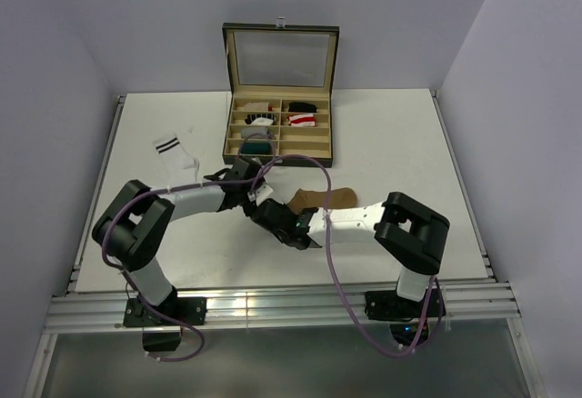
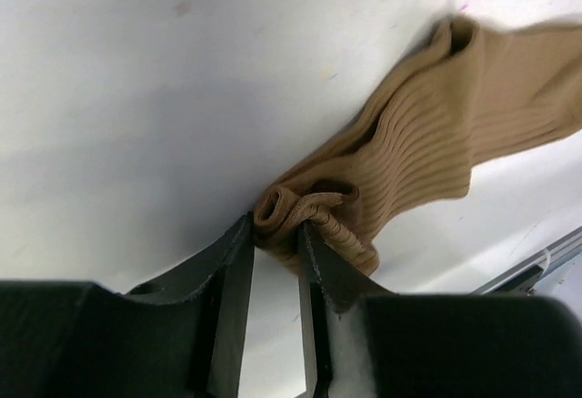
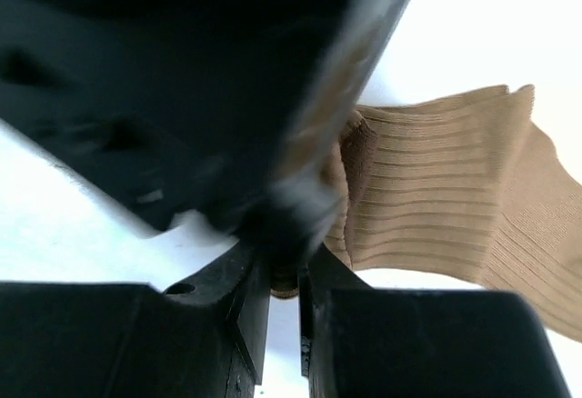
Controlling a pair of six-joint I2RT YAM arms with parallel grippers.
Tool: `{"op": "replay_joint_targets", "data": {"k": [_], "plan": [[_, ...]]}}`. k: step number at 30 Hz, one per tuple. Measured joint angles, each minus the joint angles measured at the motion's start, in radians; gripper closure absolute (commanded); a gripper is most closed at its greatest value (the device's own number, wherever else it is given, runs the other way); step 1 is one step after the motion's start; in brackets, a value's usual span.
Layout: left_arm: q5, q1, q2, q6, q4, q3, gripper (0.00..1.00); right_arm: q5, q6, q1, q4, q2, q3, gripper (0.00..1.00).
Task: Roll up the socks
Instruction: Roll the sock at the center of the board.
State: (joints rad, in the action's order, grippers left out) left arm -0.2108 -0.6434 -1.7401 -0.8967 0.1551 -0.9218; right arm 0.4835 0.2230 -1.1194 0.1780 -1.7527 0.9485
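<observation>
Our left gripper (image 2: pixel 277 234) has its fingers drawn in to a narrow gap, and the curled end of the tan sock (image 2: pixel 436 134) is pinched between their tips. The right gripper (image 3: pixel 284 282) is almost closed as well, and a scrap of the same tan fabric sits between its tips; the left gripper's dark body hangs blurred right in front of that camera. From the pinch, the ribbed sock runs away flat on the table (image 1: pixel 409 144), its rounded toe at the far end.

From above, we see both wrists meeting near the middle of the white tabletop, the tan sock stretching from them toward the right arm. The white sock with two dark stripes (image 1: pixel 175 155) lies flat and well apart, to the far left. Behind the grippers stands the compartment box (image 1: pixel 277 157), its glass lid (image 1: pixel 281 57) upright. Rolled bundles fill several cells, among them a red-and-white striped sock (image 1: pixel 306 121) on the right side. Pale lilac walls (image 1: pixel 55 71) close in three sides; aluminium rails (image 1: pixel 291 307) edge the near side, and purple cables (image 1: pixel 332 262) loop over the arms.
</observation>
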Motion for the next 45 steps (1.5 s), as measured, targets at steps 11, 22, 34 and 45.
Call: {"op": "replay_joint_targets", "data": {"k": [11,22,34,45], "plan": [[0.080,0.071,0.208,-0.014,0.072,0.143,0.51,-0.372,-0.083,0.082,-0.104,0.018,-0.007,1.00],[0.085,0.071,0.240,-0.103,-0.072,0.185,0.32,-0.949,0.011,0.450,-0.252,0.040,-0.112,1.00],[0.085,0.000,0.225,-0.150,-0.248,0.216,0.38,-1.432,0.394,0.682,-0.649,-0.137,-0.251,1.00],[0.074,-0.021,0.095,-0.162,-0.258,0.167,0.46,-1.502,0.555,0.717,-0.826,-0.196,-0.300,1.00]]}}
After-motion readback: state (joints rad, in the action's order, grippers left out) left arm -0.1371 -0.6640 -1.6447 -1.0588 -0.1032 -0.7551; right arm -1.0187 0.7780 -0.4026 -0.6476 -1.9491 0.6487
